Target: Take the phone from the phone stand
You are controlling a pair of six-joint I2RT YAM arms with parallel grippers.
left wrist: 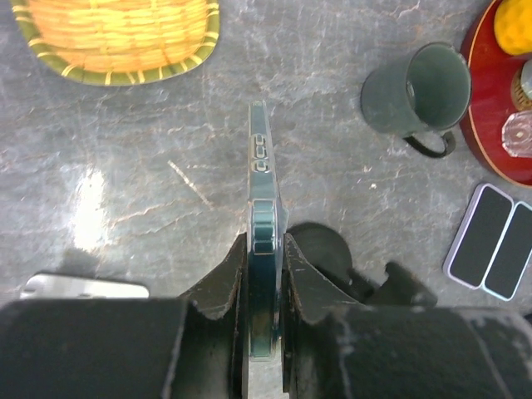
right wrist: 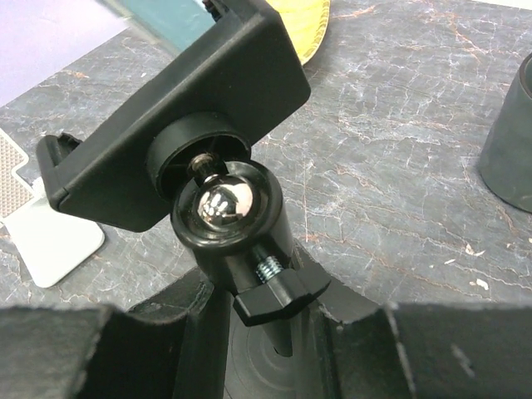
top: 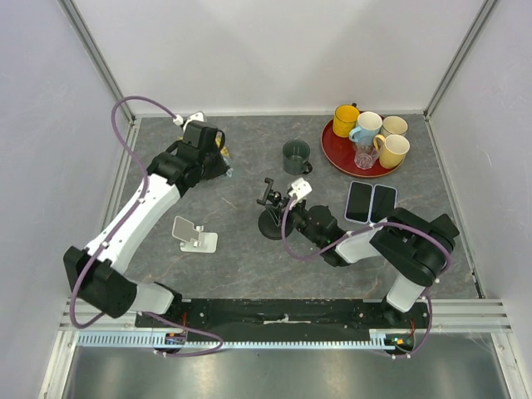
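Stand number one, a white stand [top: 195,235], sits empty at the left, near the arms. Beyond it the left gripper [left wrist: 265,243] is clamped tight on the phone [left wrist: 263,166], pinching its flat faces so it rides edge-up above the bare table. The phone is short of the basket [left wrist: 116,37] and well apart from either stand, so I judge it already freed. Mid-table, the right gripper [right wrist: 270,314] is closed around the post of the black stand [right wrist: 224,208], probably to keep it from tipping; its clamp looks empty from above. Further right come one green mug [top: 297,156], one red tray [top: 335,158] carrying four mugs and a glass, and two spare phones [top: 371,202] lying flat. That makes two stands, three phones.
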